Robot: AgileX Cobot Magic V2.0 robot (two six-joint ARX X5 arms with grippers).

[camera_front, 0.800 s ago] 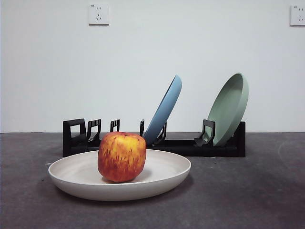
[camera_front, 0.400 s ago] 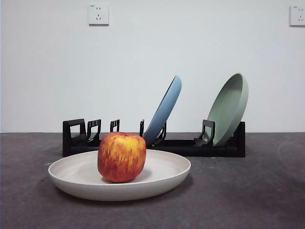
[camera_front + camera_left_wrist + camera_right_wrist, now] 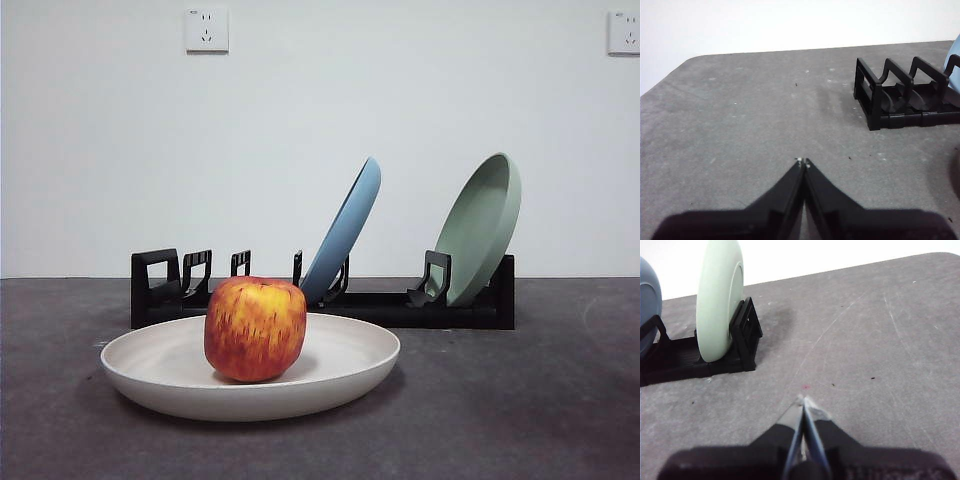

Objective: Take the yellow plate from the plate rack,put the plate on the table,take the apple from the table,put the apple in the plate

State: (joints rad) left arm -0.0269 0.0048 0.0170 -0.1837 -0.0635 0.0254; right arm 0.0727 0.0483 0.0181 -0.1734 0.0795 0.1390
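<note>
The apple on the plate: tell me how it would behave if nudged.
The apple looks round and smooth, so it would probably roll or rock rather than slide. The plate has a raised rim that should likely keep it inside. It seems firm, not squashy.

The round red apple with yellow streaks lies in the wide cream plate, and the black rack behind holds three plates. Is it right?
Not quite. The front view shows the black rack holding two plates: a blue plate and a pale green plate. The round red apple does lie in the wide cream plate.
</note>
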